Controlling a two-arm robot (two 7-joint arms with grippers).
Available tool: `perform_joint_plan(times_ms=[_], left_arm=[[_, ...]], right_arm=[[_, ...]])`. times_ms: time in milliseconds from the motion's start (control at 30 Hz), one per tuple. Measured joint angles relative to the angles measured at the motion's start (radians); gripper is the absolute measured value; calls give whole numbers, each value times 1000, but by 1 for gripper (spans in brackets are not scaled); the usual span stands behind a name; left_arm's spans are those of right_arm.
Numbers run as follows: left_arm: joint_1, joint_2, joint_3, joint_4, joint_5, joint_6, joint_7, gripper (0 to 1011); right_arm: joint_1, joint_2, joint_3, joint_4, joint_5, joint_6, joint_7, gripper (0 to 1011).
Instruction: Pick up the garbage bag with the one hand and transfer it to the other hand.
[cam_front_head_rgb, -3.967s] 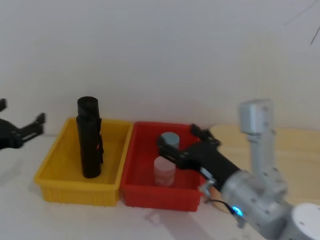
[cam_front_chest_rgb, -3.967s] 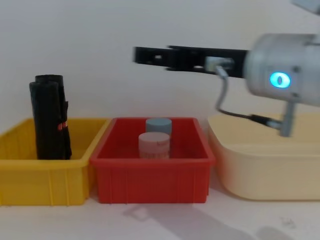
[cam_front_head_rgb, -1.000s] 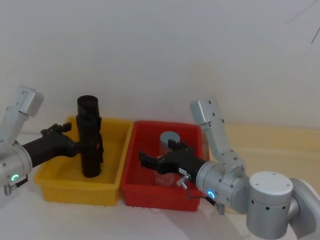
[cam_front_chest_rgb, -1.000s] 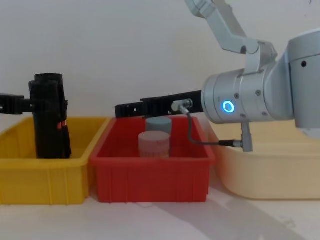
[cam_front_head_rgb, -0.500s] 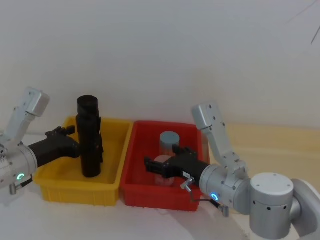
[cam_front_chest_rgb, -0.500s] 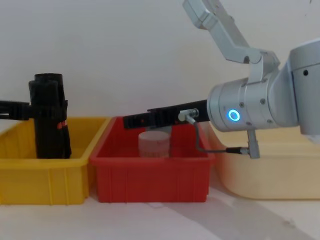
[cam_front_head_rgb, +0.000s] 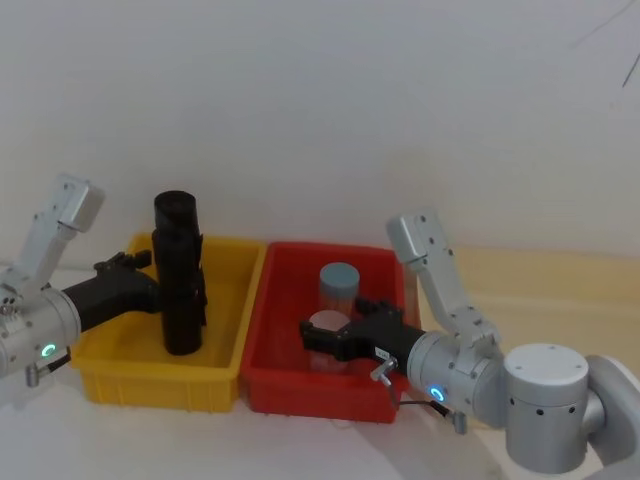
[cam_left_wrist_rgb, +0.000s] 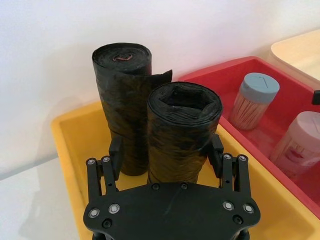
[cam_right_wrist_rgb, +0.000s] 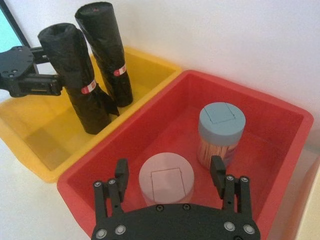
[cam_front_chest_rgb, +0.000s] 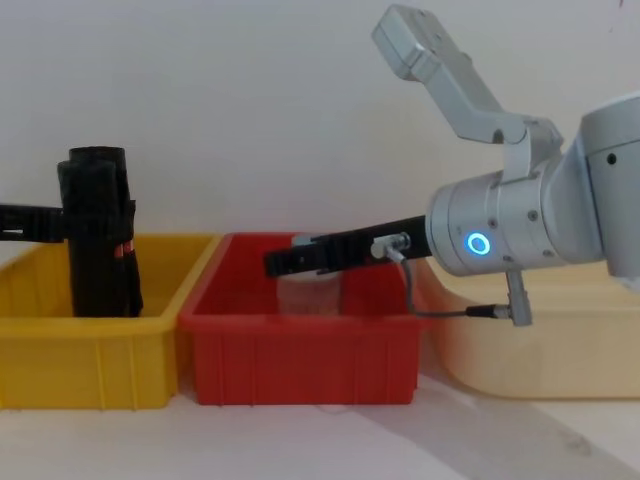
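Both arms have shifted in the last second: the left gripper (cam_front_head_rgb: 145, 283) has slid forward so its wide-spread fingers straddle the garbage bag (cam_left_wrist_rgb: 182, 130), not yet clamped, while the right gripper (cam_right_wrist_rgb: 169, 172), also wide, has drawn back low over the red bin (cam_right_wrist_rgb: 280, 107). Closing now could snag the second roll (cam_left_wrist_rgb: 122, 90) touching behind it, or the slick film could slip and topple. The yellow bin (cam_left_wrist_rgb: 60, 125) holds both upright rolls; the red bin holds a blue-lidded jar (cam_right_wrist_rgb: 221, 131) and a pink-lidded jar (cam_front_head_rgb: 325, 322), which the right gripper might knock when rising for the hand-over.
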Motion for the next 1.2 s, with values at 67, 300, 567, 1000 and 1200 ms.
perform_joint_plan(times_ms=[67,300,567,1000,1200], left_arm=[[-2,-1,1,3,0,-1,1,1001],[-6,-4,4,9,1,-3,4,1002],[-9,-6,5,12,2,-4,5,1002],[-11,-7,7,15,2,-6,7,739],[-11,-7,7,16,2,-6,7,588]], right_arm=[[4,0,0,7,-2,4,4,1002],[16,-2,-4,30,-6,20,20,1001],[27,-8,-7,50,-8,33,34,1002],[36,-14,-10,69,-7,45,45,764],[38,-15,-11,72,-6,46,47,666]])
